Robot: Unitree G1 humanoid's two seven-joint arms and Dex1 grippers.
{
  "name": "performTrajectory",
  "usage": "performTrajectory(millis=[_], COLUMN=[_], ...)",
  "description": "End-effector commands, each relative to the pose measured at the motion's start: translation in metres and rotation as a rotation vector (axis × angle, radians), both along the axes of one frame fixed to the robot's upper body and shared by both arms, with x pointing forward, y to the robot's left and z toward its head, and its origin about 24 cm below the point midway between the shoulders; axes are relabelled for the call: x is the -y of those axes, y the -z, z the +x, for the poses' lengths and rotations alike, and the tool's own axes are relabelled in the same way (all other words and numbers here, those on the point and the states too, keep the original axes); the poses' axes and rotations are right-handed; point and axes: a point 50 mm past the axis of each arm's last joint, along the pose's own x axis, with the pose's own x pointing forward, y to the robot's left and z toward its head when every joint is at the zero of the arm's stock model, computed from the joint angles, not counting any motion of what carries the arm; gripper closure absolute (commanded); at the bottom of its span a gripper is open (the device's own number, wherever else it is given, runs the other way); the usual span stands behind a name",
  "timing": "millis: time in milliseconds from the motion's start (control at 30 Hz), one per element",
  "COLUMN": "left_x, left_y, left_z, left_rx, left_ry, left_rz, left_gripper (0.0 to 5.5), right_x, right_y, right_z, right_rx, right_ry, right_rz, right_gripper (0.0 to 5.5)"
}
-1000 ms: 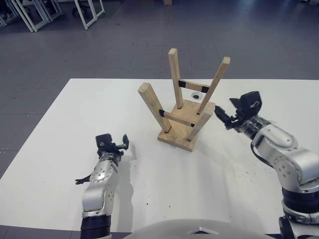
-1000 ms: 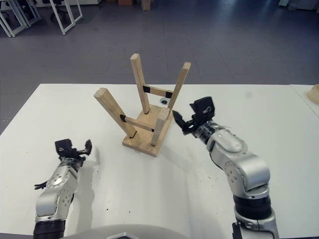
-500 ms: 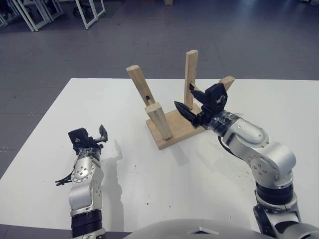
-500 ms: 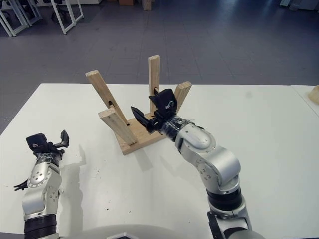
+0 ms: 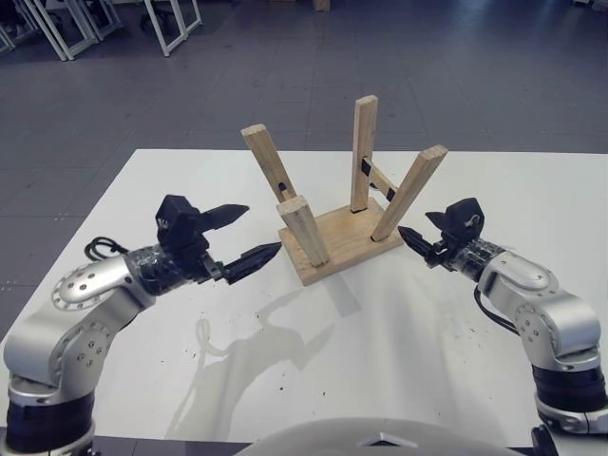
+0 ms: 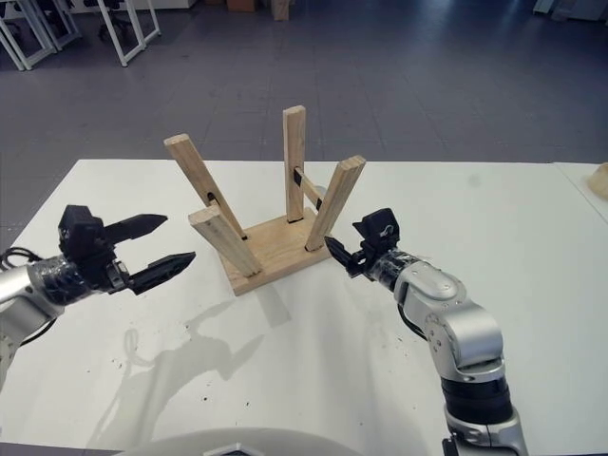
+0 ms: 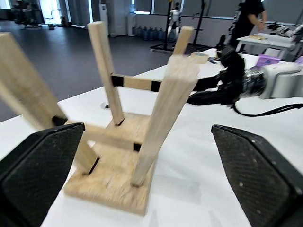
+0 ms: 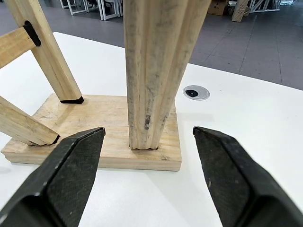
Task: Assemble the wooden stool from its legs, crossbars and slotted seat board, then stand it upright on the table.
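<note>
1. Table (image 5: 313, 380): white top, carrying the stool.

2. Stool (image 5: 337, 228): assembled but inverted, resting on the table between the two grippers, ahead of both sets of fingertips. Its position matches half a second ago; a second ago it sat turned the other way.

3. Seat board (image 5: 328, 252): flat on the table beneath the legs, well ahead of the left fingertips and just beyond the right ones.

4. Legs (image 5: 408, 190): four, pointing up and splayed outward. The one nearest the right gripper stands straight ahead of the gap between its fingers (image 8: 57, 179), untouched.

5. Crossbars (image 5: 380, 176): short wooden rails with dark ends, joining the legs in pairs above the board.

6. Left gripper (image 5: 261, 228): fingers spread wide and holding nothing, tips aimed at the stool and apart from it. Half a second ago this arm lay low near the table's left edge with the gripper upright; it is now raised and turned toward the stool.

7. Right gripper (image 5: 416, 228): fingers parted, grasping nothing, tips just beside the nearest leg. Half a second ago it reached in among the legs over the board; it has since drawn back outside the stool.

8. Grommet (image 8: 196, 92): small round fitting in the tabletop, beyond the board from the right fingers.
</note>
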Motion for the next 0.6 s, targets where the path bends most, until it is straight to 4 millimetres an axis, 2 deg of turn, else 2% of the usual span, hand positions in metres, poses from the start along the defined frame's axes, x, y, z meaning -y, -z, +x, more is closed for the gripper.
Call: performTrajectory(millis=[33,100,233,333,467,600], left_x=[0.016,0.02,0.02,0.024,0.041,0.044], left_y=[0.0,0.008,0.02,0.021,0.017,0.018], left_z=[0.016,0.024,0.026,0.027,0.032,0.033], left_rx=[-0.009,-0.023,-0.044,-0.029,0.052,0.083], left_ry=[0.019,-0.013,-0.02,0.009,0.097,0.152], left_rz=[-0.053,-0.061,-0.026,-0.025,-0.078,-0.089], left_gripper=[0.56,0.68,1.21,1.66,2.38,3.02], right_x=[0.004,0.007,0.013,0.015,0.015,0.028], right_y=[0.003,0.003,-0.001,0.0,0.004,0.003], right_z=[0.002,0.004,0.007,0.006,0.005,0.007], right_rx=[0.002,0.008,0.029,0.032,0.017,0.023], right_ry=[0.009,0.019,0.04,0.047,0.053,0.048], right_rz=[-0.016,-0.021,-0.026,-0.027,-0.01,0.024], right_gripper=[2.07,2.07,2.07,2.07,2.07,2.07])
